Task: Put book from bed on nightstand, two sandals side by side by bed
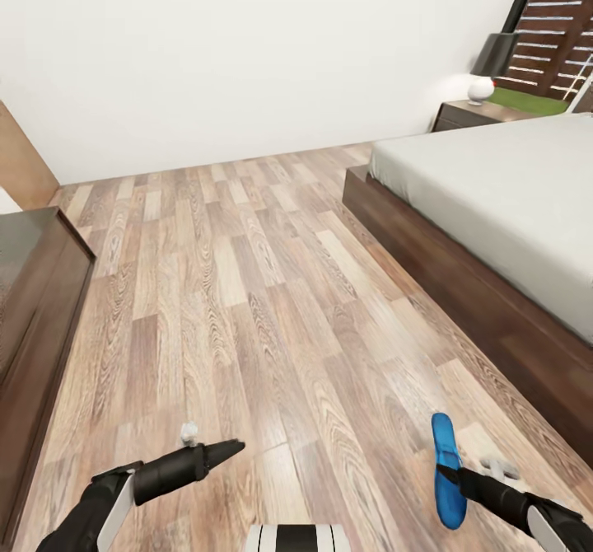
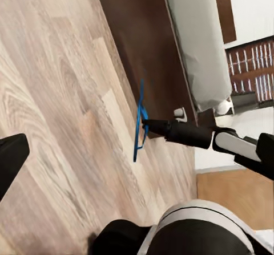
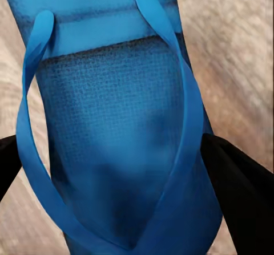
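Observation:
My right gripper [image 1: 455, 474] is shut on a bright blue sandal [image 1: 445, 465], held above the wood floor close to the bed's dark frame [image 1: 445, 276]. In the right wrist view the sandal [image 3: 120, 141] sits between both black fingers [image 3: 242, 192], straps facing the camera. The left wrist view shows the sandal [image 2: 138, 130] edge-on at the tip of the right gripper [image 2: 149, 126]. My left gripper [image 1: 235, 450] hovers low at the left, open and empty; one finger [image 2: 10, 162] is at the picture's edge. The grey mattress [image 1: 511, 198] is bare where visible. The book is out of view. A nightstand [image 1: 469, 114] stands beyond the bed.
A long low dark cabinet [image 1: 33, 305] lines the left side. A black-shaded lamp [image 1: 492, 62] stands on the nightstand. Wood-plank floor [image 1: 247, 288] runs between cabinet and bed up to the white wall. A tan door [image 1: 21, 165] is at far left.

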### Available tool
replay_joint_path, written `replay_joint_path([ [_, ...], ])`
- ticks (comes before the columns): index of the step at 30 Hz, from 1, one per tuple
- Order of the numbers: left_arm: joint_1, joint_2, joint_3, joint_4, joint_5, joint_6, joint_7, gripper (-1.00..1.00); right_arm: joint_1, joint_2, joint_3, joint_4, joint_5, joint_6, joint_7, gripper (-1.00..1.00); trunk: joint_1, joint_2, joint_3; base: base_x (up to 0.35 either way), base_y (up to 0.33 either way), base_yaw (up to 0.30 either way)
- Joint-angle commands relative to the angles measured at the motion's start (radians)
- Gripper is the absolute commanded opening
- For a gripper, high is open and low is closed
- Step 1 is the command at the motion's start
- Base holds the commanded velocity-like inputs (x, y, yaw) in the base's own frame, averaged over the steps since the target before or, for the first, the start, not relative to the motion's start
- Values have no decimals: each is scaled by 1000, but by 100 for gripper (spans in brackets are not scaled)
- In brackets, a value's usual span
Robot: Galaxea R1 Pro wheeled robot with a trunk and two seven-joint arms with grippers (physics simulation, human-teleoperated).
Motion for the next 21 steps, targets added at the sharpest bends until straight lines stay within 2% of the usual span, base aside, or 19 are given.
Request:
replay_joint_path([
  [1,-1,2,0,38,-17,-21,4,100,-1,0,-4,28,-16,10,9,-100,-1,0,3,0,0,0],
  [3,-1,3,0,73,-34,-54,9,100,-1,0,-3,46,-16,11,12,-100,-2,0,11,0,0,0],
  [5,0,4,0,138,-54,-117,20,100,-1,1,-3,67,-17,10,15,-100,-3,1,19,0,0,0],
  [8,0,5,1,206,-63,-167,57,100,-1,5,-2,78,-17,9,16,-100,-4,2,31,0,0,0],
  [9,0,5,1,255,-66,-210,107,100,0,6,-2,94,-17,5,16,-100,-4,2,34,0,0,0],
  [13,0,3,-1,303,-68,-284,197,100,1,7,-2,153,-16,0,16,-100,-6,3,50,0,0,0],
  [16,0,2,-3,315,-68,-309,239,100,1,8,-1,196,-16,-1,15,-100,-7,3,61,0,0,0],
  [21,0,1,-4,326,-69,-321,268,100,1,8,-1,216,-16,-2,15,-100,-10,5,81,0,0,0],
])
